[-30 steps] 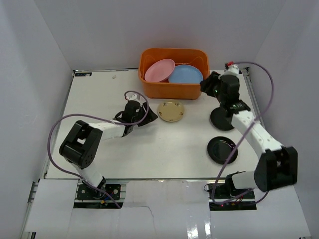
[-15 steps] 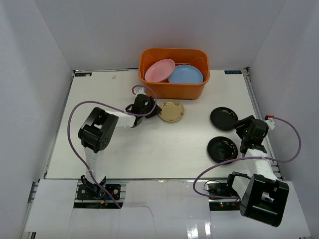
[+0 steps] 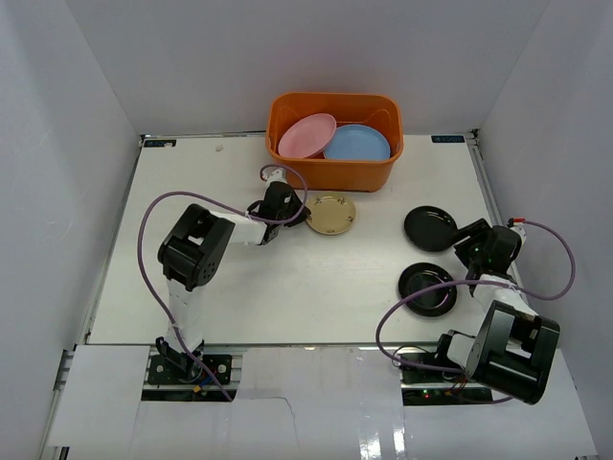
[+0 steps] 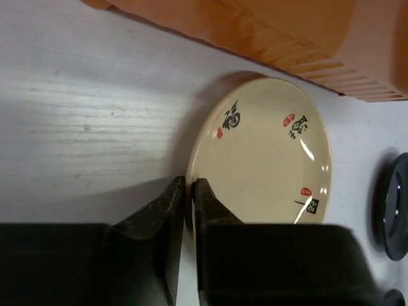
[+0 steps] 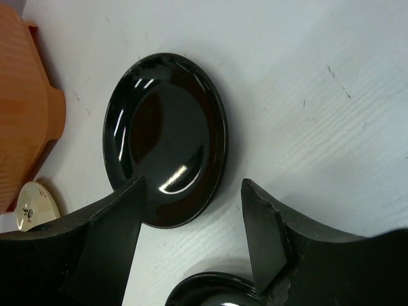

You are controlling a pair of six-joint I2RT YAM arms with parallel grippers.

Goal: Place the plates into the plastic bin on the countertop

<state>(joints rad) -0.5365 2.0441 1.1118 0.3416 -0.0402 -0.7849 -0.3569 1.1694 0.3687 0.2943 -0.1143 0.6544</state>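
Left gripper [image 4: 190, 191]: the rim of the small plate [image 4: 261, 153] sits in the narrow gap between the jaws. The plate extends ahead and to the right, with the plastic bin [image 4: 306, 32] beyond it.

Right gripper [image 5: 191, 183]: jaws spread, far plate [image 5: 166, 137] directly ahead, near plate [image 5: 213, 296] beneath them.

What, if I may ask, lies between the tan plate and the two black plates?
Only bare countertop, as the top view shows.

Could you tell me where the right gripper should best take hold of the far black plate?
Probably the rim of the far black plate nearest the right gripper, coming in low: it lies flat and shallow, so only its raised edge offers a pinch.
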